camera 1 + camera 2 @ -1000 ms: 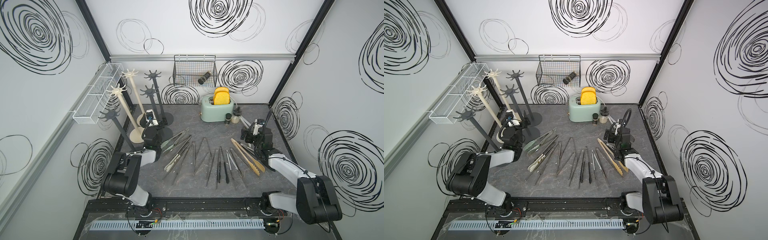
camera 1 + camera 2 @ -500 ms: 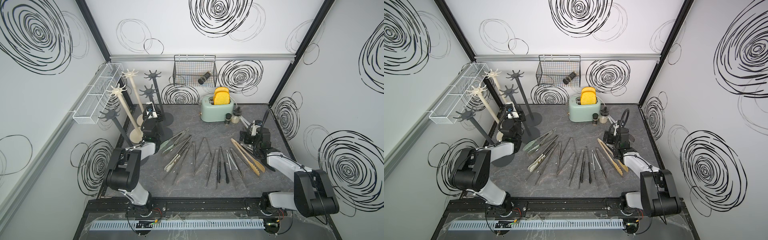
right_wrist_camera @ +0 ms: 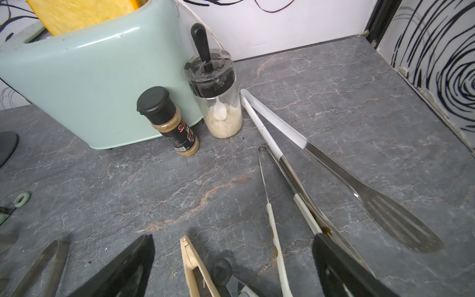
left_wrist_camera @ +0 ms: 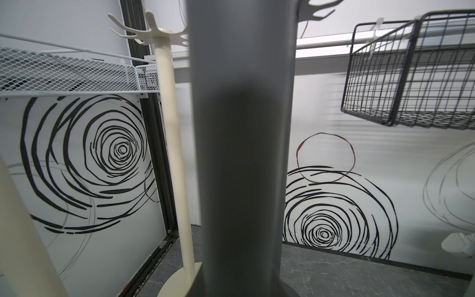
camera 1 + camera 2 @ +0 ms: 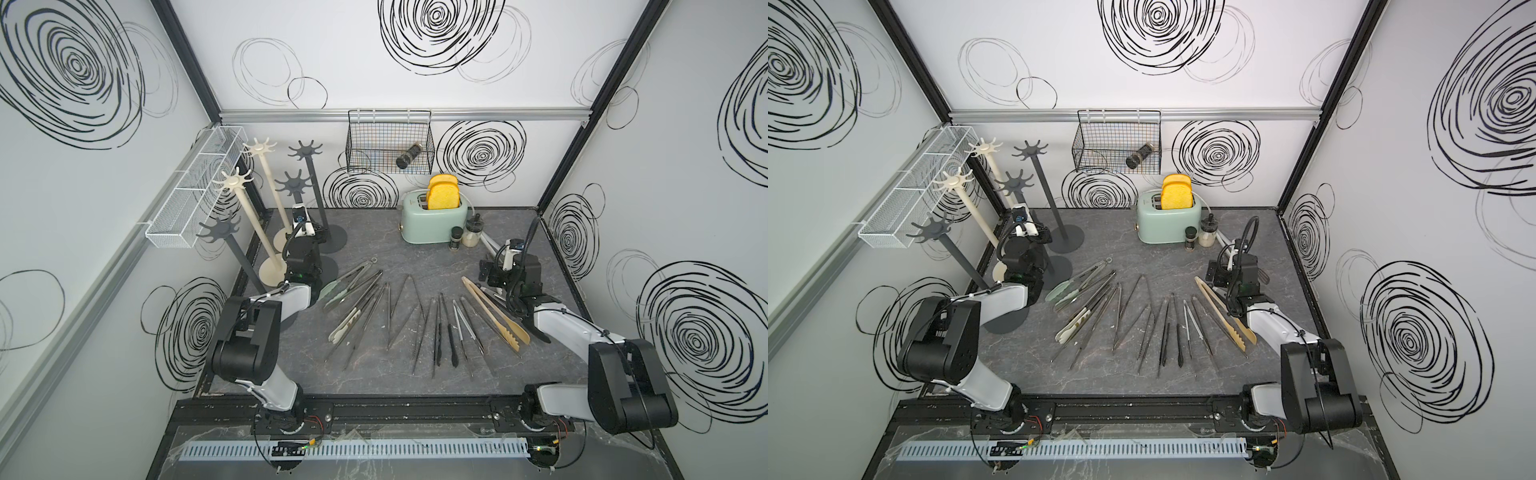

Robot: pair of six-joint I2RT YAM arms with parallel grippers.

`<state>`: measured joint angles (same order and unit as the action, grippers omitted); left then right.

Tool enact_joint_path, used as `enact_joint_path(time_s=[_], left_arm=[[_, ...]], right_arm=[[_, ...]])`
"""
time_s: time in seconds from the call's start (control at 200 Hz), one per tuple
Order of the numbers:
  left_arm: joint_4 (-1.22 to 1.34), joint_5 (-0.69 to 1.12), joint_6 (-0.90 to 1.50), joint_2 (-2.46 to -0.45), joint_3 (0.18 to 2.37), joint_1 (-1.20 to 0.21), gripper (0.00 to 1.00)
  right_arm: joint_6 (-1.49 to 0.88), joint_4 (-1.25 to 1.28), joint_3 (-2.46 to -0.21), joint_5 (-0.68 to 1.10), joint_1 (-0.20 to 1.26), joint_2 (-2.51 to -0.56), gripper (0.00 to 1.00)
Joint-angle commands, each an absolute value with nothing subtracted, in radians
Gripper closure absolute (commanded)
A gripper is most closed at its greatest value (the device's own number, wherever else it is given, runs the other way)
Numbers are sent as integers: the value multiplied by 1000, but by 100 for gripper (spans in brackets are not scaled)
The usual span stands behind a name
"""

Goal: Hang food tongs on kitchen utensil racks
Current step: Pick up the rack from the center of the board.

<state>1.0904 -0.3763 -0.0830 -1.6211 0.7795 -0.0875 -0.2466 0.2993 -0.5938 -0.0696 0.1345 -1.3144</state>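
Observation:
Several food tongs lie fanned on the grey table in both top views: steel ones (image 5: 399, 307), black-tipped ones (image 5: 442, 328), a tan wooden pair (image 5: 494, 309). White-handled tongs (image 3: 280, 133) lie by the jars. The kitchen utensil racks stand at the back left, cream (image 5: 259, 195) and dark grey (image 5: 313, 187). My left gripper (image 5: 306, 232) is up against a shorter dark grey rack's pole (image 4: 244, 154). That pole fills the left wrist view and hides the jaws. My right gripper (image 3: 231, 270) is open, low over the wooden tongs' hinge end (image 3: 190, 262).
A mint toaster (image 5: 434, 218) with yellow toast and two spice jars (image 5: 456, 241) stand at the back. A black wire basket (image 5: 388, 147) hangs on the back wall, a white mesh basket (image 5: 195, 187) on the left wall. Rack bases (image 5: 272, 272) crowd the back left corner.
My left arm has moved only a little, staying by the dark grey rack's pole. The right arm has barely moved.

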Motion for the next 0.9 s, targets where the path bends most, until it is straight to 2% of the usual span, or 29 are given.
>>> enact_joint_path(time_s=[0.0, 0.41, 0.73, 0.896], left_arm=[[1129, -397, -179, -1565, 822, -87, 100], [1299, -264, -127, -1646, 909, -83, 100], [1354, -238, -27, -1668, 936, -102, 100], [1207, -172, 43, -1618, 986, -113, 100]], right_arm=[[-249, 310, -602, -55, 129, -1277, 2], [-261, 361, -553, -43, 130, -1237, 3], [-261, 382, -535, -53, 131, -1223, 3], [-261, 388, -529, -58, 130, -1212, 3]])
